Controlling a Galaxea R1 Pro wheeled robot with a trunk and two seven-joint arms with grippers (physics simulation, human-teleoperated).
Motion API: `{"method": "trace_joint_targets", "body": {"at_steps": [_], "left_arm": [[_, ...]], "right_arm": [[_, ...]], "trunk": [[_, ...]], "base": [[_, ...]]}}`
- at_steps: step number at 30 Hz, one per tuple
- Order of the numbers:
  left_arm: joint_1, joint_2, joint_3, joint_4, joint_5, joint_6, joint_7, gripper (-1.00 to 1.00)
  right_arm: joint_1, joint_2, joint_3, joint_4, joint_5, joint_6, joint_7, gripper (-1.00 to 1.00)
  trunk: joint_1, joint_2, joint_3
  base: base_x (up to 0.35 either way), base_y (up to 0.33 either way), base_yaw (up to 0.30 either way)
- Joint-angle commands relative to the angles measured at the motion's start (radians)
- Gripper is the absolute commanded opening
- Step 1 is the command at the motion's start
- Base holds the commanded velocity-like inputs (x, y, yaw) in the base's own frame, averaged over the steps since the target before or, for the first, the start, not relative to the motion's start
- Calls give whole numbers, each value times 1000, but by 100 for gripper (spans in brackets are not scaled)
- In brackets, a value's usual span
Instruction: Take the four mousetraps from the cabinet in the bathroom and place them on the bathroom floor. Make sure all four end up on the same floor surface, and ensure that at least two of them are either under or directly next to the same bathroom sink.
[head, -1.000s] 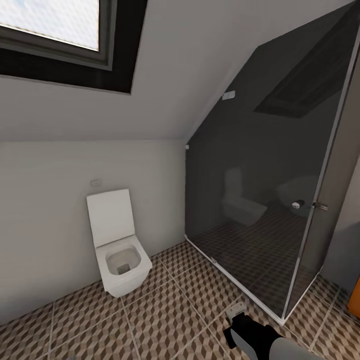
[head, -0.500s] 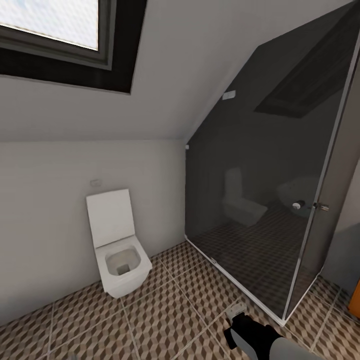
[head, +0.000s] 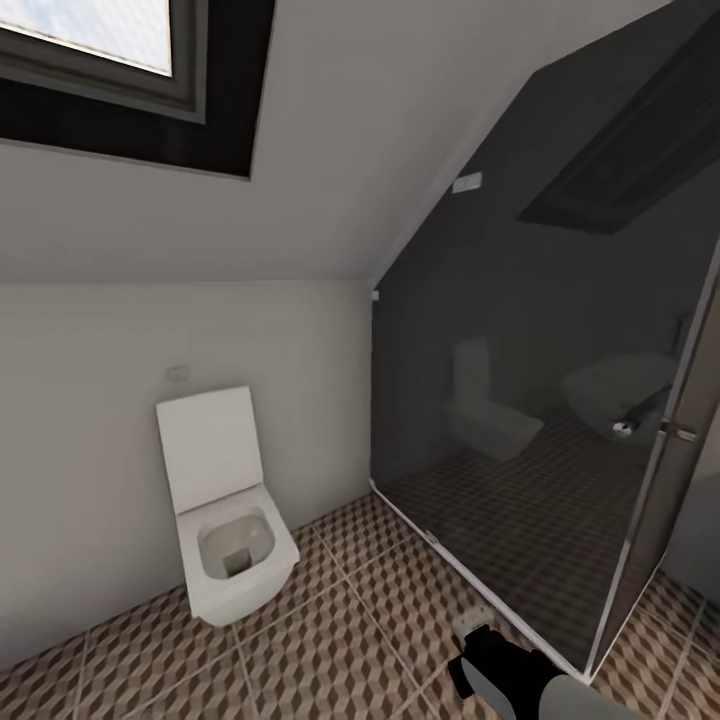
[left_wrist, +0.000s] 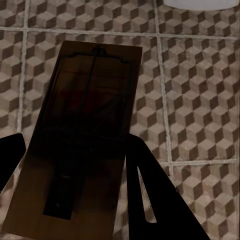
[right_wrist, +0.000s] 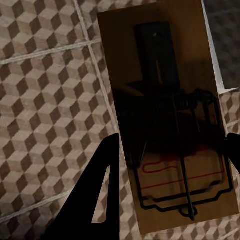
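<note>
Traps sit in both pincers: left pincer (left_wrist: 75, 165) is clamped on one mousetrap (left_wrist: 82, 135), right pincer (right_wrist: 170, 160) on the other mousetrap (right_wrist: 170, 115), so you can carry them to a sink. Both wrists point down at the bathroom floor (head: 330, 640). Your right arm (head: 520, 680) hangs low by the shower glass (head: 540, 400).

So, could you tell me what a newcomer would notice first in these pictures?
Probably the white toilet with its lid up, standing against the wall on the cube-patterned bathroom floor, beside the dark glass shower enclosure. Next, each wrist view shows a pincer holding a mousetrap over that floor: the left pincer grips one mousetrap, the right pincer another mousetrap.
</note>
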Motion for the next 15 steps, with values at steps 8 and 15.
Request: {"method": "trace_joint_targets", "body": {"at_steps": [8,15], "left_arm": [[0,3,0,2,16,-4,3,-100],[0,8,0,2,68,-4,7,-100]], "right_arm": [[-1,-2,7,-3,-12,3,-7,-100],[-2,-4,6,-2,-11,-2,-9,-100]], "trunk": [[1,-1,-1],[1,-1,-1]], "base": [[322,0,0],[315,0,94]]}}
